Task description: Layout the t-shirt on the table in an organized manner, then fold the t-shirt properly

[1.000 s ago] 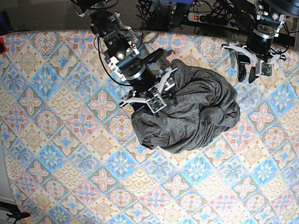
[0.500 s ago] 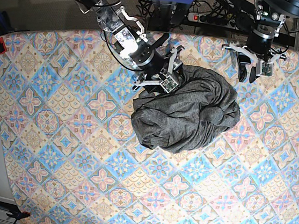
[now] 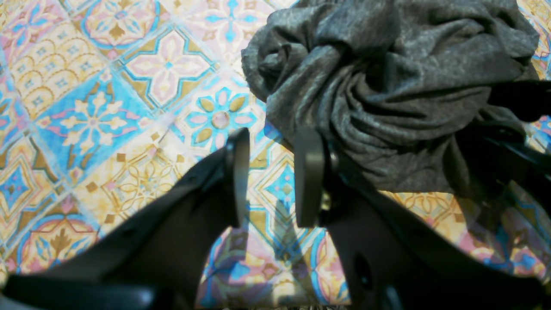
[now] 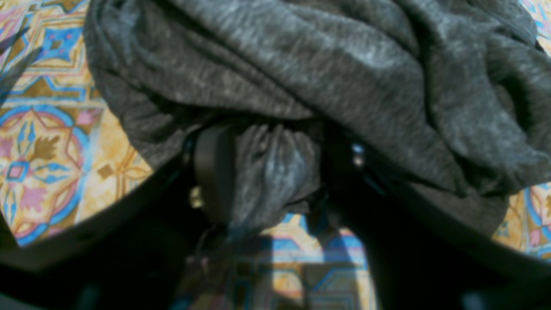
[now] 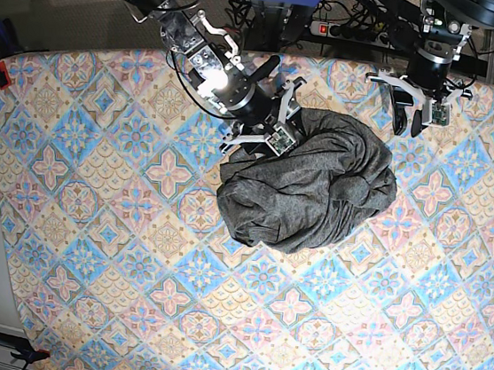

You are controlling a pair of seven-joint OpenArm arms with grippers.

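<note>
The right gripper is closing around a bunched fold of the t-shirt at the heap's upper-left edge, with cloth filling the gap between its fingers in the right wrist view. The left gripper is hanging narrowly parted and empty over bare table, just beside the shirt's far-right edge and not touching it.

The shirt is sitting as a crumpled mound in the upper middle of the table, nothing laid flat yet.

Risks as I'm reading them:
- The right gripper is likely closing around several layers, not a single hem or shoulder. Lifting from there is probably going to drag the whole wad instead of opening it.
- The knit is soft and limp; a thin pinch may be slipping out under its own weight once it's raised.
- I can't tell collar, sleeves or hem apart in the folds, so the left arm may be picking a wrong grab point and twisting the shirt further.
- The tablecloth itself is fabric-looking; a low approach could be snagging it along with the shirt.

Materials: the shirt is dark heather-grey jersey, matte, plain, with deep rolled creases and a knotted-looking twist on the side facing the left wrist camera. The cloth is flat, printed in pink, blue and cream diamond floral tiles. The gripper fingers are black, smooth, flat-faced.
</note>
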